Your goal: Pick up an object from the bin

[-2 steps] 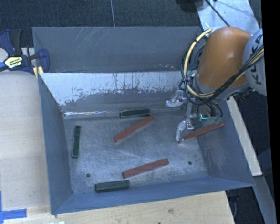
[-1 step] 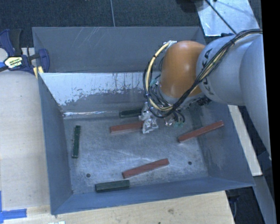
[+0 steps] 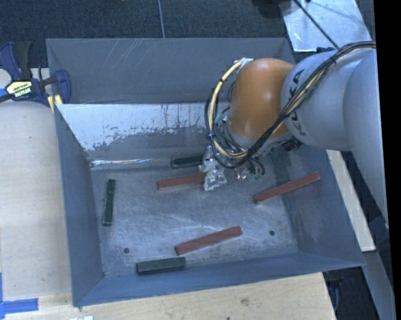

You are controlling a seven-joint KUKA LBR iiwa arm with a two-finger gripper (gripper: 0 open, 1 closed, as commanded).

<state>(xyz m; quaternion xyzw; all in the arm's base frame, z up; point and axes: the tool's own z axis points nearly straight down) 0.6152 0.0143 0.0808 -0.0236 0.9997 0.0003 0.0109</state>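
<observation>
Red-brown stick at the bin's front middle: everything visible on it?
The long, flat reddish-brown stick looks like matte wood or plastic, plain and whole. It lies flat on the floor of the grey metal bin near the front wall, slanted, right end farther back. Its left end is close to a dark green bar, seemingly not touching. Nothing lies on it; the gripper is farther back, apart from it.

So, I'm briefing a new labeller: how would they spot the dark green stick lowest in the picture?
Take the grey bin and follow its bottom wall toward the left corner. A short dark green stick lies flat along it. Its closest neighbour, a reddish-brown stick, is longer and slanted; another green stick runs along the left side instead.
</observation>
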